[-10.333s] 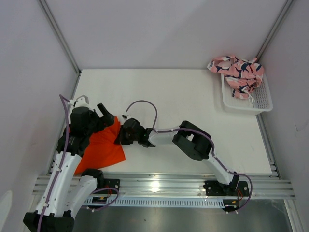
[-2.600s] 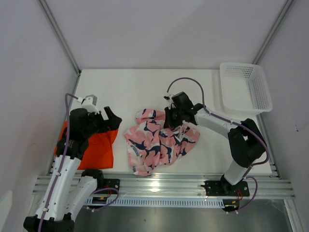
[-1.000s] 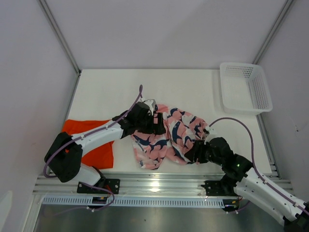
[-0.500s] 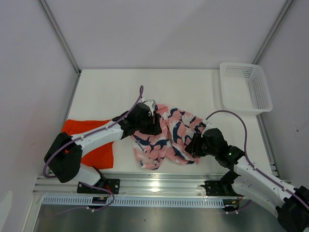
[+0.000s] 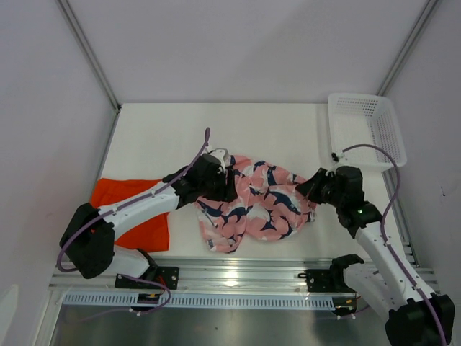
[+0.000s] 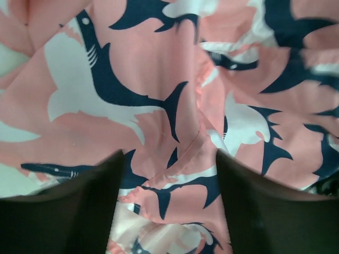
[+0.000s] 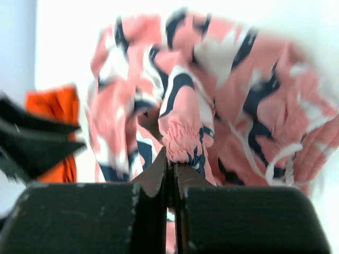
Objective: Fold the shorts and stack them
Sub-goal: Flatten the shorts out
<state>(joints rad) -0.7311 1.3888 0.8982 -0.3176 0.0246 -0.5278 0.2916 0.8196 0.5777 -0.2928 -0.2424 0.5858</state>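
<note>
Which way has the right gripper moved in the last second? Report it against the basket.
Yes: the right gripper, shut on the pink shorts, has moved up the table toward the white basket.

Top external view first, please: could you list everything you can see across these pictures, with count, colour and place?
table: one, white, under everything.
pink shorts: one pair, pink with navy-and-white shark print, crumpled at the near centre between the two grippers.
orange shorts: one pair, plain orange, near left, partly under the left arm.
basket: one, white mesh, far right corner.
left gripper: one, black, open, above the left part of the pink shorts.
right gripper: one, black, shut on a gathered edge at the right side of the pink shorts.
</note>
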